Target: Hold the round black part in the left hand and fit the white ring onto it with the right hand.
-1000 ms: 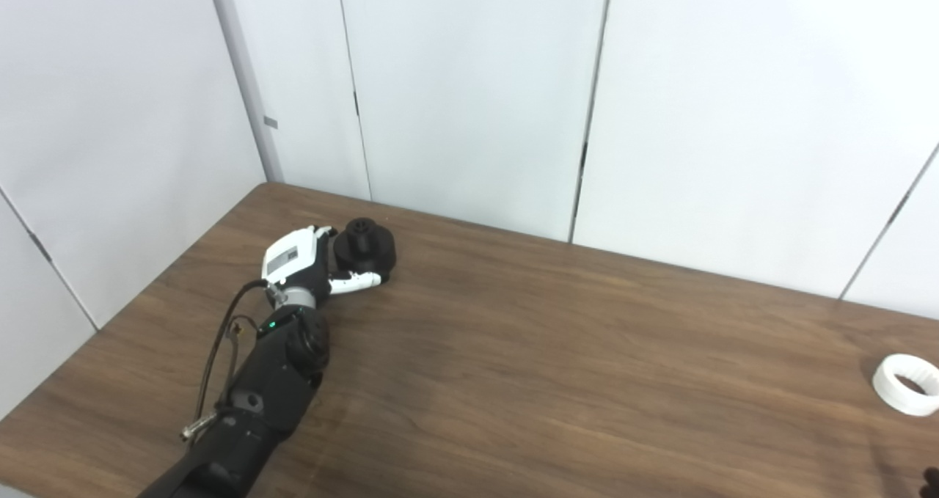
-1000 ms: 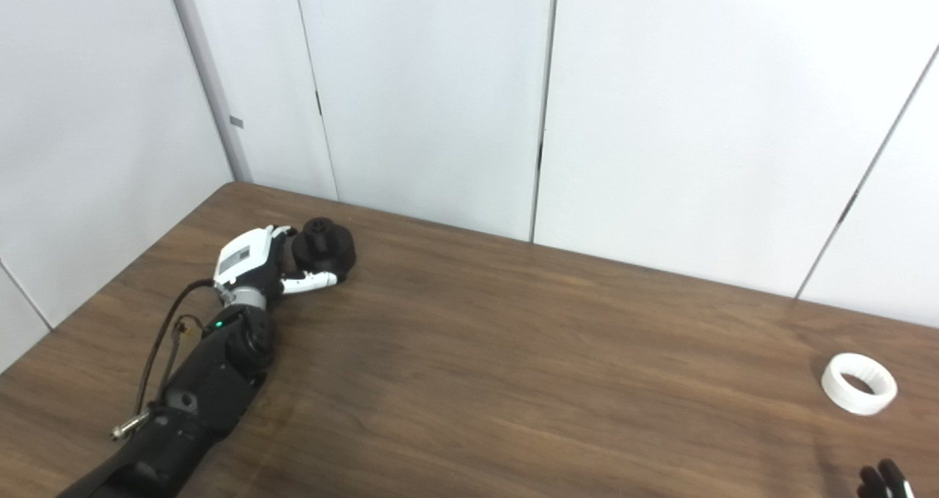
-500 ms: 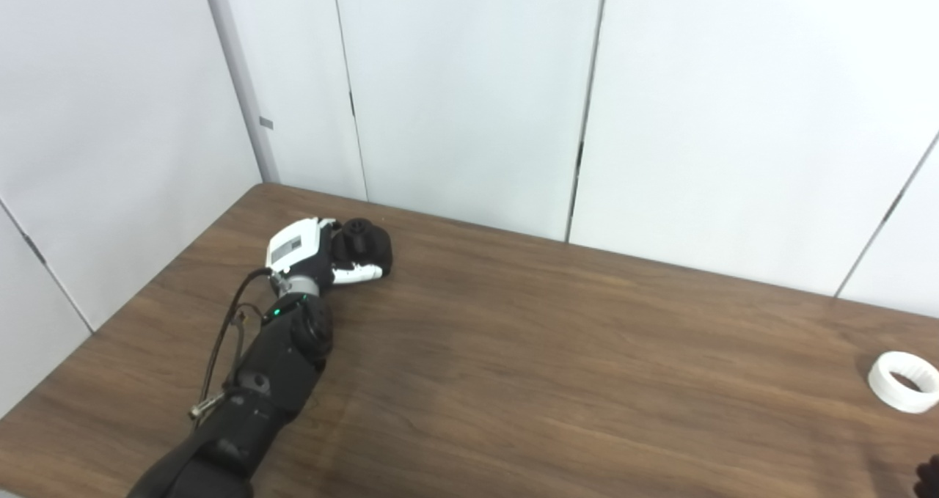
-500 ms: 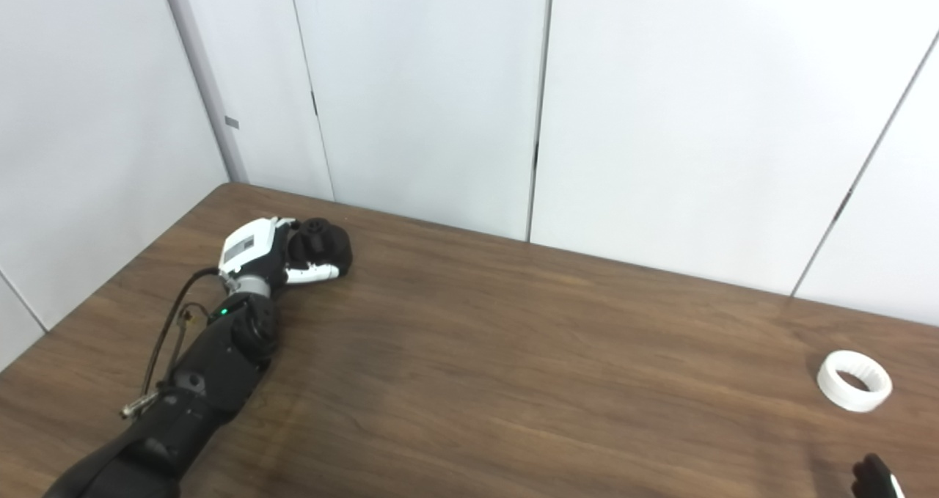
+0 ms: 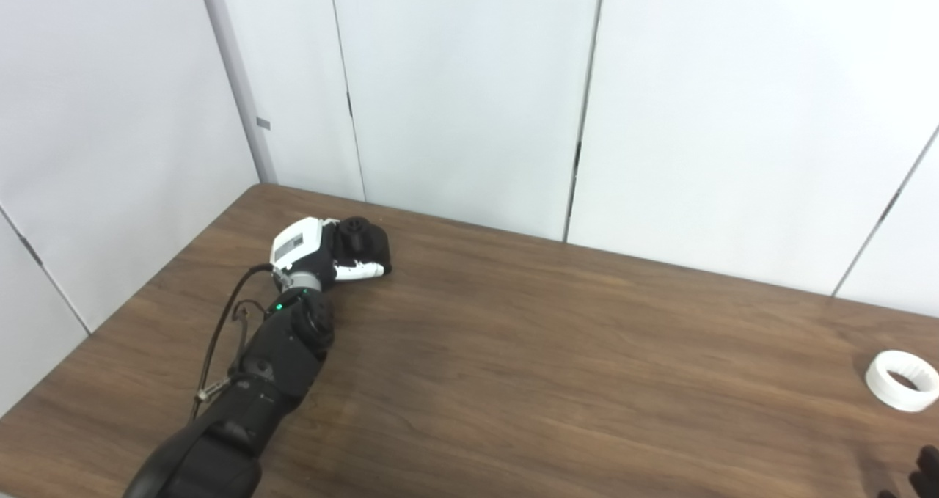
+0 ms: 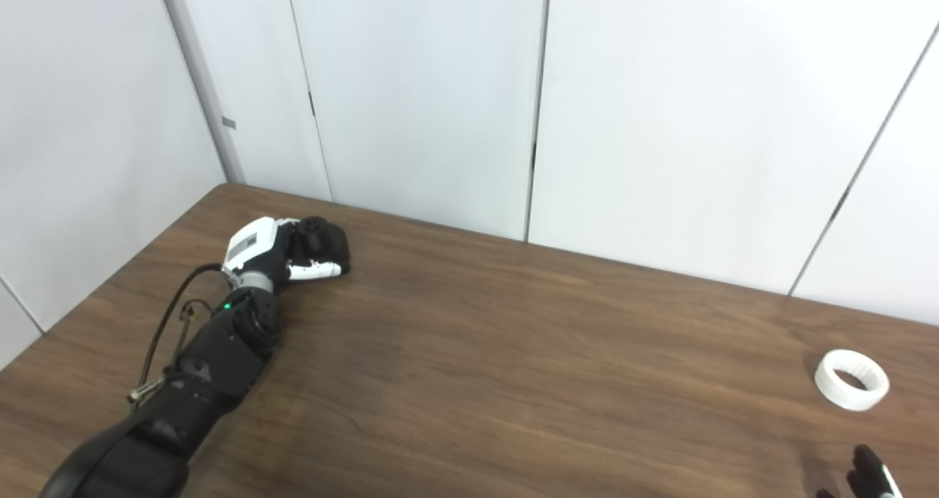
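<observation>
Left eye view: our left hand grips the black part; white ring lies beyond our right hand, grip unreadable.

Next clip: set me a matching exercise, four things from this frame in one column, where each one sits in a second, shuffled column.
Things:
1. black part
2. white ring
3. left hand
4. right hand

Places:
A. lying alone near the table's right edge
B. closed around the black part
C. fingertips only, at the bottom right corner of the picture
D. far left of the table, near the wall

Pairs: 1-D, 2-A, 3-B, 4-C
</observation>
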Available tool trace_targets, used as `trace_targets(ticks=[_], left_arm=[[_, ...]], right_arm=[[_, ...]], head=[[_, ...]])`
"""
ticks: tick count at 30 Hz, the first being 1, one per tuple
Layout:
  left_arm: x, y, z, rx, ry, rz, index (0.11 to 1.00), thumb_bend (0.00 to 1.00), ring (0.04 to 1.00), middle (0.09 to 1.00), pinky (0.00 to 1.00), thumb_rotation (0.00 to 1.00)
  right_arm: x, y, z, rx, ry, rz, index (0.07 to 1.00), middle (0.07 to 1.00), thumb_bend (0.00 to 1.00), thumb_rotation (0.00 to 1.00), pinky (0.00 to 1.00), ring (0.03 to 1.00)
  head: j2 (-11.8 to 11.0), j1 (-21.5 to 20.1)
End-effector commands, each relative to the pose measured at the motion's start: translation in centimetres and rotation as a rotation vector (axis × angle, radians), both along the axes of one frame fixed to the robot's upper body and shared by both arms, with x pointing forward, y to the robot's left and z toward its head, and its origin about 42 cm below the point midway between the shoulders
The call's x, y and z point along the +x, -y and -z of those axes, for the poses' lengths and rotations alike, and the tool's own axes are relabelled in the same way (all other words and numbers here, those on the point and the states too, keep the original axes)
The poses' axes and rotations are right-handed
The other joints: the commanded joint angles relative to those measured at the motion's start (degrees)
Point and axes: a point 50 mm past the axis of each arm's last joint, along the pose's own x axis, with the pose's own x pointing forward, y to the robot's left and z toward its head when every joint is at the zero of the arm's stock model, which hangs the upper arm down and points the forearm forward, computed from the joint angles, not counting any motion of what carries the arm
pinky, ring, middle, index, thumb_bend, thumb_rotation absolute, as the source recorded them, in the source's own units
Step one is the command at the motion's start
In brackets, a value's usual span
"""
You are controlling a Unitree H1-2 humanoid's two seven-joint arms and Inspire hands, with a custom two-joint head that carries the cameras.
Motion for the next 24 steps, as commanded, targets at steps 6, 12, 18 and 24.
trace_targets(ticks=[6, 12, 18, 24], left_arm=[[2.07, -0.74, -4.16, 0.048, 0.096, -0.014, 0.804, 1.00, 0.978, 0.928, 1.00, 0.48], [1.93, -0.69, -4.10, 0.048, 0.106, -0.020, 0.774, 1.00, 0.969, 0.911, 1.00, 0.48], [1.98, -0.79, -4.10, 0.034, 0.113, -0.037, 0.717, 1.00, 0.946, 0.877, 0.97, 0.45], [1.96, -0.86, -3.99, 0.013, 0.122, -0.054, 0.676, 1.00, 0.925, 0.846, 0.95, 0.41]], right_arm=[[0.00, 0.02, 0.42, 0.017, 0.009, -0.003, 0.941, 0.988, 0.74, 1.00, 0.90, 1.000], [0.02, 0.13, 0.48, 0.017, 0.012, -0.005, 0.937, 0.980, 0.74, 1.00, 0.89, 0.997], [-0.09, 0.14, 0.36, 0.015, 0.014, -0.002, 0.931, 0.978, 0.73, 1.00, 0.89, 0.996], [-0.11, 0.19, 0.32, 0.011, 0.015, -0.003, 0.927, 0.975, 0.73, 1.00, 0.89, 0.987]], head=[[0.2, 0.2], [0.2, 0.3], [0.5, 0.5], [0.7, 0.6]])
